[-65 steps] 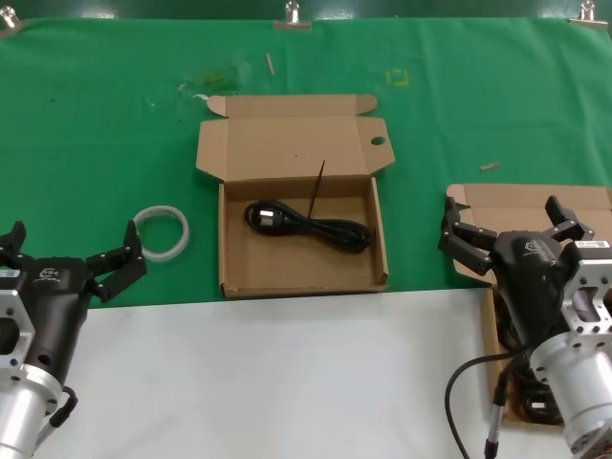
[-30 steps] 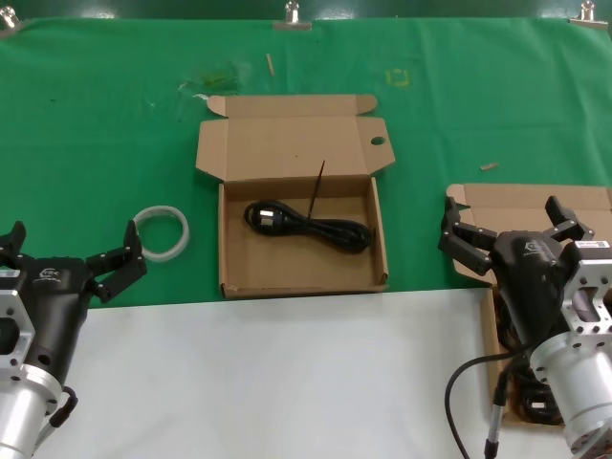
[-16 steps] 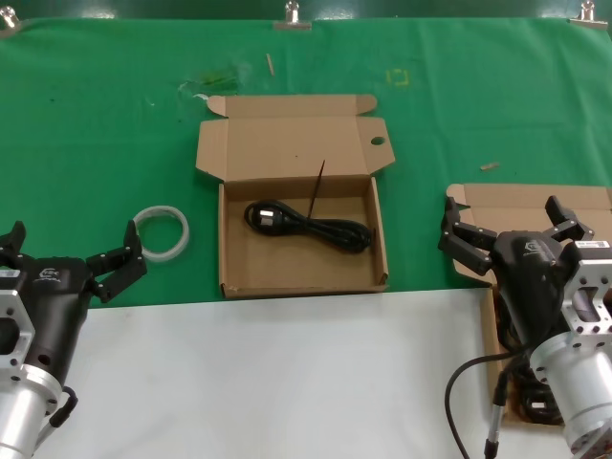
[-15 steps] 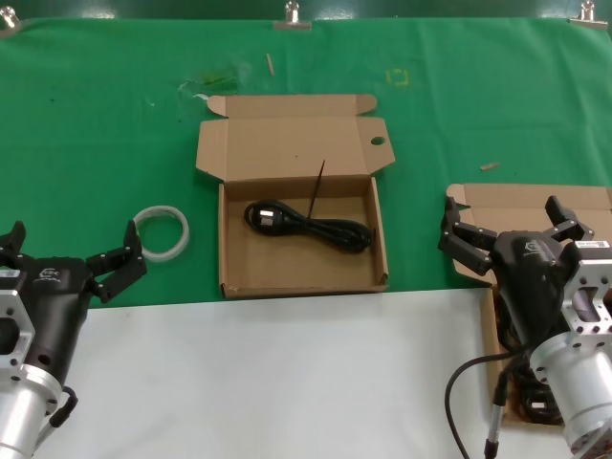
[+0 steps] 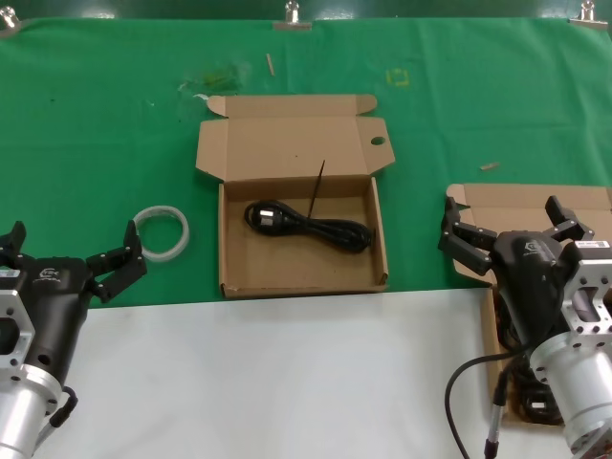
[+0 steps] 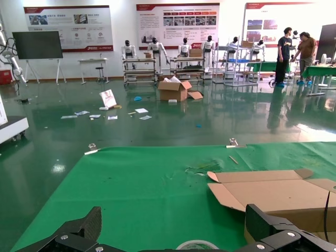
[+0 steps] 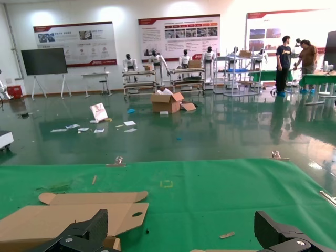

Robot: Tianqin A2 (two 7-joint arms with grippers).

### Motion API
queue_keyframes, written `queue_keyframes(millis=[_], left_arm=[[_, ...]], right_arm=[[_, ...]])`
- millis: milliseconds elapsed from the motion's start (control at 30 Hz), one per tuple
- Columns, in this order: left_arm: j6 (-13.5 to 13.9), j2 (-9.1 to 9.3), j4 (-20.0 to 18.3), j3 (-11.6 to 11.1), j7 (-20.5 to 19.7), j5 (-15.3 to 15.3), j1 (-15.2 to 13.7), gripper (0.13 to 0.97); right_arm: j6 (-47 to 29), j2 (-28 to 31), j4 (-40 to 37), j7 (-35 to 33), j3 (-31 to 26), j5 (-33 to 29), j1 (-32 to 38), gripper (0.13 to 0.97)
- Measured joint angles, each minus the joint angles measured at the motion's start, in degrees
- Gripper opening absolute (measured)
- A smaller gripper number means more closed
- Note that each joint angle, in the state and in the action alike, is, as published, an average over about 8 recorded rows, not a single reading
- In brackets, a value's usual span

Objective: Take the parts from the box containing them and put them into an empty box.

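Worktop (image 5: 287, 382): green cloth at the far part, white surface nearest the robot; both boxes are carried on it.
Holed box (image 5: 301, 196): set mid-worktop, lid folded back, a round hole seen in its right tab; one cord (image 5: 308, 225) is laid in it already, so it is no longer empty.
Source box (image 5: 535, 206): at the robot's right, largely covered by the right arm; dark cords (image 5: 532, 394) are glimpsed low in it beside the wrist.
Right claw (image 5: 509, 229): spread wide, nothing held, hung over the source box.
Left claw (image 5: 69, 253): spread wide, nothing held, parked at the left edge close to the white ring (image 5: 161, 232).
Handling: the cords are judged light, limp and glossy, apt to sag or uncoil if lifted by one strand; only the plug is stiff.
Hold: best taken across the middle of the bundled coil, all strands pinched together; which cord lies uppermost cannot be told.
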Motion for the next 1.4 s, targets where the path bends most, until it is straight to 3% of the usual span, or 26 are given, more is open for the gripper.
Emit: queue_keyframes(millis=[1400], left_arm=[[0.0,0.00,0.0,0.0,0.0,0.0,0.0,0.966]], right_arm=[[0.0,0.0,0.0,0.0,0.0,0.0,0.0,0.966]])
